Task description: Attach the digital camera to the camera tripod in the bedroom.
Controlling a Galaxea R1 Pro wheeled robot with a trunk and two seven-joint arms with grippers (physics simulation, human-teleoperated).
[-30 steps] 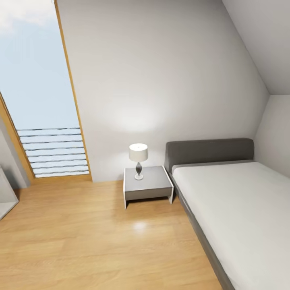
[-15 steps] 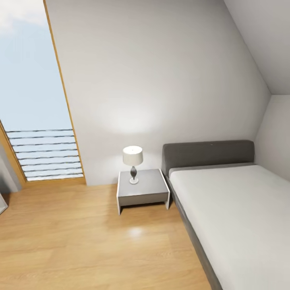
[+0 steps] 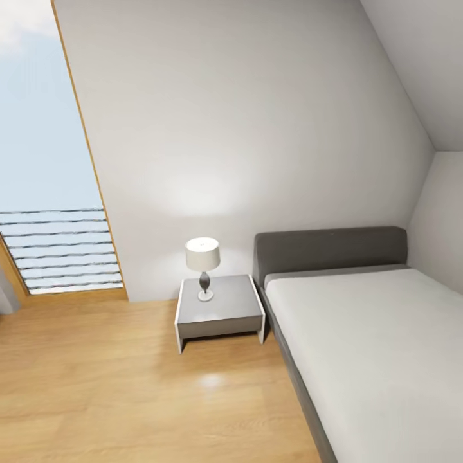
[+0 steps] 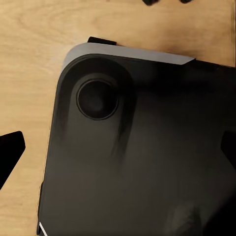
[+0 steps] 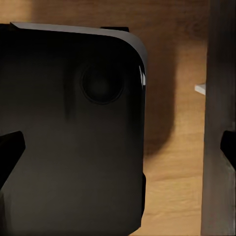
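view has swung right since a second ago: nightstand [image 3: 220, 313], lamp [image 3: 203, 265] and bed [image 3: 360, 347] sit further left in my head view, and less of the window [image 3: 45, 167] shows. lamp stands on the nightstand's left half; nightstand is just beside the bed's headboard corner. camera and tripod not seen in this bedroom view. wrist views look down at the black base [image 4: 142, 157] over wood floor [image 4: 29, 64]. both claws' fingertips sit at opposite frame edges, spread wide, holding nothing.

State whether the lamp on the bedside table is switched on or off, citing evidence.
On, it appears: the lamp stands upright on the bedside table, its shade bright, with a soft glow on the wall behind.
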